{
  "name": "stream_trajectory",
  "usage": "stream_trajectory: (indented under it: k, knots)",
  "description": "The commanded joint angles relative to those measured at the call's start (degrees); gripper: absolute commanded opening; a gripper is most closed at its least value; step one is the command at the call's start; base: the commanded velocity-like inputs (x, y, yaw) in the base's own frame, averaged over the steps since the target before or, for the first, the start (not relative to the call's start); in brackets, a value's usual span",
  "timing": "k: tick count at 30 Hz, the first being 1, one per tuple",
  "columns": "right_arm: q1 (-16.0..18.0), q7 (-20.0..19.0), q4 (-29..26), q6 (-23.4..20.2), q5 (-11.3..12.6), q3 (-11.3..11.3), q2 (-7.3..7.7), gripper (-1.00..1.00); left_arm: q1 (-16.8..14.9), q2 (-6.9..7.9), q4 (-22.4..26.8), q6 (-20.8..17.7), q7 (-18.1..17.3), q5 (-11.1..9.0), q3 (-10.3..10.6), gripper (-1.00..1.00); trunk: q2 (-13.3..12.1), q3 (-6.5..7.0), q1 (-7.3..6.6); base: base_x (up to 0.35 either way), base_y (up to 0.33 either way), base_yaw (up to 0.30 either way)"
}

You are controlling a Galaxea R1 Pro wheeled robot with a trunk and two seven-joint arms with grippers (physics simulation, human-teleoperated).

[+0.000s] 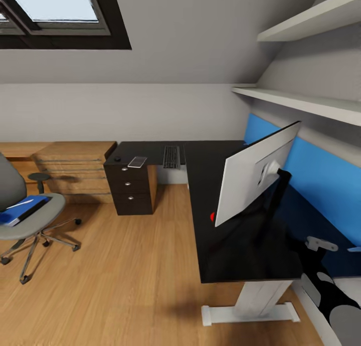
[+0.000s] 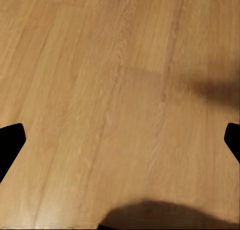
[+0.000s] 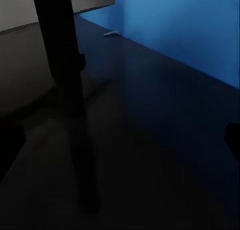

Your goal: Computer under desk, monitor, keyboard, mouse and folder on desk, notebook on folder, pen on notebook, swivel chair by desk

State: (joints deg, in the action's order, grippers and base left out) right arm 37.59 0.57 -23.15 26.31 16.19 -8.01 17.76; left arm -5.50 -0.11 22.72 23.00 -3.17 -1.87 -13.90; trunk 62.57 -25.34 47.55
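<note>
The desk (image 1: 235,245) has a black L-shaped top and a blue back panel. On it, the monitor (image 1: 255,178) shows its pale back on a black stand (image 3: 60,65). The keyboard (image 1: 171,156) lies on the far wing. Beside it are a small black mouse (image 1: 117,159) and a pale flat item (image 1: 137,161) that may be the notebook. At the left, the swivel chair (image 1: 42,220) carries the blue folder (image 1: 22,210). A thin white stick, apparently the pen (image 3: 111,33), lies on the blue folder. My left gripper (image 2: 120,140) hangs open over bare floor. My right gripper (image 3: 120,140) is open above the desk top.
A light wooden drawer unit (image 1: 75,170) stands against the far wall, left of the desk's black drawers (image 1: 129,188). Two white shelves (image 1: 301,103) hang above the desk. My right arm (image 1: 326,286) reaches in at the desk's near end. Wooden floor (image 1: 125,276) spreads between chair and desk.
</note>
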Motion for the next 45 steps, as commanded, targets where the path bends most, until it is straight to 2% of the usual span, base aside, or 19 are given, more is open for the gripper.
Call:
stream_trajectory:
  k: [1,5,14,18,24,27,33,34,37,40,45]
  knots:
    - [0.04,0.02,0.25,0.20,0.29,0.10,-0.14,1.00,-0.04,-0.01,-0.05,0.15,-0.32,-0.21,-0.20,1.00,0.04,-0.06,-0.04,-0.327,0.000,0.000]
    - [0.03,-0.05,1.58,0.37,0.25,0.10,-0.81,1.00,-0.04,0.01,-0.09,0.12,-0.33,-0.18,-0.17,1.00,0.04,-0.06,-0.04,-0.328,0.000,0.000]
    - [0.03,-0.69,4.22,0.40,0.34,0.10,-1.31,1.00,-0.04,0.02,-0.54,0.14,-0.35,-0.15,-0.16,1.00,0.04,-0.06,-0.04,-0.328,0.000,0.000]
    - [0.03,-0.73,7.37,0.46,0.35,0.10,-1.98,1.00,-0.04,0.02,-1.30,0.13,-0.35,-0.15,-0.19,1.00,0.04,-0.06,-0.04,-0.330,0.000,0.000]
    - [0.03,-0.74,14.47,2.15,0.37,0.10,-3.77,1.00,-0.04,0.02,-1.71,0.08,-0.39,-0.15,-0.24,1.00,0.04,-0.06,-0.04,-0.331,0.000,0.000]
    - [0.03,-0.69,19.66,3.74,0.35,0.08,-5.84,1.00,-0.04,0.02,-1.89,0.04,-0.44,-0.15,-0.23,1.00,0.04,-0.06,-0.04,-0.326,0.000,0.000]
    - [-0.67,-0.57,23.38,4.16,0.36,0.02,-9.25,1.00,-0.04,0.02,-2.03,0.15,-0.50,-0.15,-0.17,1.00,0.04,-0.06,-0.04,-0.162,0.000,0.000]
    - [-1.65,-0.41,23.74,4.11,0.38,0.02,-10.47,1.00,-0.04,0.02,-2.04,0.17,-0.51,-0.17,-0.19,1.00,0.04,-0.06,-0.04,-0.050,0.000,0.000]
    - [-4.59,-0.25,24.12,4.09,0.41,0.01,-12.66,1.00,-0.04,0.04,-2.06,0.21,-0.47,-0.21,-0.22,1.00,0.04,-0.06,-0.04,-0.031,0.000,0.000]
    - [-7.40,-0.25,24.24,4.33,0.38,0.04,-14.06,1.00,-0.04,0.07,-2.08,0.50,-0.43,-0.23,-0.28,1.00,0.04,-0.06,-0.04,-0.013,0.000,0.000]
    - [-9.60,-0.28,24.29,4.55,0.35,0.02,-16.09,1.00,-0.04,0.24,-2.09,1.40,-0.20,-0.24,-0.51,1.00,0.04,-0.06,-0.04,-0.004,0.000,0.000]
